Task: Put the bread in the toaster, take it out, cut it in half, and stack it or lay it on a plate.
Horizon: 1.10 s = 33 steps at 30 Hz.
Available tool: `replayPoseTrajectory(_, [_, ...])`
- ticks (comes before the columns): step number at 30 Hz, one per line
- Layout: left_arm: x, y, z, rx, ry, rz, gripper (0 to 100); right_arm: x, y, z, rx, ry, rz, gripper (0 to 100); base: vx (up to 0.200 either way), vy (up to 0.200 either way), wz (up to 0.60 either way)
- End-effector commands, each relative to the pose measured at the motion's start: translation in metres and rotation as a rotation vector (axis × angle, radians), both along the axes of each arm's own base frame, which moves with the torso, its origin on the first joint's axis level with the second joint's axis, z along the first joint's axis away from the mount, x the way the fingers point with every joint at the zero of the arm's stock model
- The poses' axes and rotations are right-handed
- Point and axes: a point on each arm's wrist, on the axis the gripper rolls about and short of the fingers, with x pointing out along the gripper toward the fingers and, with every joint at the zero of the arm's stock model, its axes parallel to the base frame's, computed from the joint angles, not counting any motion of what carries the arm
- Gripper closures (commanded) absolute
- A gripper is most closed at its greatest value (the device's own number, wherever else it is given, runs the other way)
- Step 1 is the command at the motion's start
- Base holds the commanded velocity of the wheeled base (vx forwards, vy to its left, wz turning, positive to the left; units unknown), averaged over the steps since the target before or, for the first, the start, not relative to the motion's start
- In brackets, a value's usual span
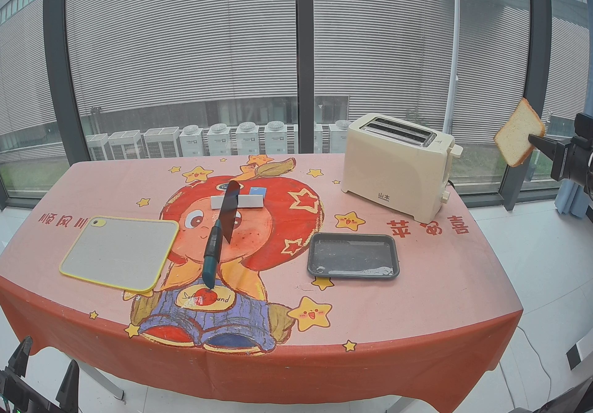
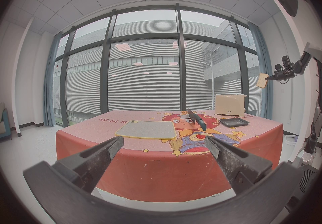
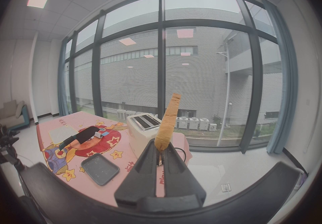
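Note:
A slice of bread (image 1: pixel 519 132) hangs in the air off the table's right side, level with the top of the cream toaster (image 1: pixel 397 164). My right gripper (image 1: pixel 536 140) is shut on its lower edge; the right wrist view shows the bread (image 3: pixel 168 121) edge-on between the fingers. The toaster (image 3: pixel 144 132) stands at the table's back right, both slots facing up. In front of it lies a dark grey tray-like plate (image 1: pixel 353 255). A knife (image 1: pixel 220 231) leans on a small rack at mid-table. My left gripper (image 2: pixel 164 147) stands open, low before the table's front left.
A grey cutting board with a yellow rim (image 1: pixel 120 252) lies on the left of the table. The table wears an orange cartoon cloth (image 1: pixel 432 303). Tall windows run right behind the table.

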Motion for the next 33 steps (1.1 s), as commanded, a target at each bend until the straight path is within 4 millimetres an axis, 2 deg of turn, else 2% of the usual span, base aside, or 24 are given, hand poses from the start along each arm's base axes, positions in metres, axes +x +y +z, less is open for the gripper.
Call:
replayPoseTrajectory(1, [0.001, 0.0, -0.005, 0.0, 0.019, 0.0, 0, 0.0, -0.001, 0.002, -0.002, -0.004, -0.003, 100, 0.0, 0.0, 0.0])
replayPoseTrajectory(8, [0.001, 0.0, -0.005, 0.0, 0.019, 0.002, 0, 0.006, 0.0, 0.016, -0.029, -0.016, 0.021, 100, 0.0, 0.0, 0.0])
replayPoseTrajectory(15, [0.001, 0.0, -0.005, 0.0, 0.019, 0.0, 0, 0.017, -0.002, 0.015, -0.071, -0.028, 0.079, 100, 0.0, 0.0, 0.0])
replayPoseTrajectory(22, [0.001, 0.0, -0.005, 0.0, 0.019, 0.0, 0, 0.036, -0.002, 0.018, -0.124, -0.054, 0.104, 100, 0.0, 0.0, 0.0])
replayPoseTrajectory(33, [0.001, 0.0, -0.005, -0.002, 0.019, 0.002, 0, 0.061, 0.005, 0.008, -0.148, -0.043, 0.172, 100, 0.0, 0.0, 0.0])
